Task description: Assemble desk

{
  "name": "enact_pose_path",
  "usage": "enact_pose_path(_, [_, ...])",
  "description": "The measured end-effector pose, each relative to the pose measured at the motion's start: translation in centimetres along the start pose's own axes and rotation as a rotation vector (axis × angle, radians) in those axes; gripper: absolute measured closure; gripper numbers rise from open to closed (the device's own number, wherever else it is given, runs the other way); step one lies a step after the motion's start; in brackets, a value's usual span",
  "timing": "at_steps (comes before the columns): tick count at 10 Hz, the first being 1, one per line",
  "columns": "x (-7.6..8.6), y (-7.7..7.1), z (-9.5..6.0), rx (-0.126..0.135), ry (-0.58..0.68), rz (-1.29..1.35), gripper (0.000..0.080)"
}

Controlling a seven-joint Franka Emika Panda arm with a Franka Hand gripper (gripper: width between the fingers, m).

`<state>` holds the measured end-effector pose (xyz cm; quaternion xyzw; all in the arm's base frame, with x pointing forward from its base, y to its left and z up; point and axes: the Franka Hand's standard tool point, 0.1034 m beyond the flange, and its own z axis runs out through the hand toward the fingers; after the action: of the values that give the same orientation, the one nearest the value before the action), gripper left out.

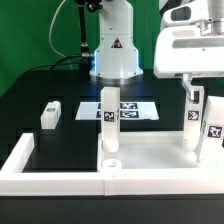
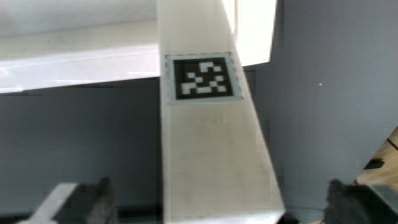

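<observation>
White plastic block leg, its black-and-white square tag a pixel pattern only, stands between the dark fingers of the spread pincer, touching neither.

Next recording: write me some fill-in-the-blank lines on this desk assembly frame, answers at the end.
1. One loose leg lies on the black table toward the exterior view's ___.
2. Upright legs on the desk panel number ___.
3. The gripper is ___, its fingers flanking a tagged leg with gaps on both sides.
Answers: left; three; open.
</observation>
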<state>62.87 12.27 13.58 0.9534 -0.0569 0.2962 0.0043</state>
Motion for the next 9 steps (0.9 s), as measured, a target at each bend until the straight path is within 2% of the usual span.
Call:
enact_pose_path(2, [0.0, 0.0, 0.0, 0.0, 0.0, -0.007, 0.0158])
enact_pose_path(6, [0.0, 0.1, 0.0, -0.003, -0.006, -0.027, 0.0151])
enact_pose_path(7, [0.5, 1.2, -0.1, -0.019, -0.075, -0.071, 0.0151])
enact_pose_path(8, [1.6, 1.4, -0.7, -0.009, -0.087, -0.051, 0.0151])
enact_pose_path(9, [1.3, 1.5, -0.4, -0.017, -0.145, -0.052, 0.0151])
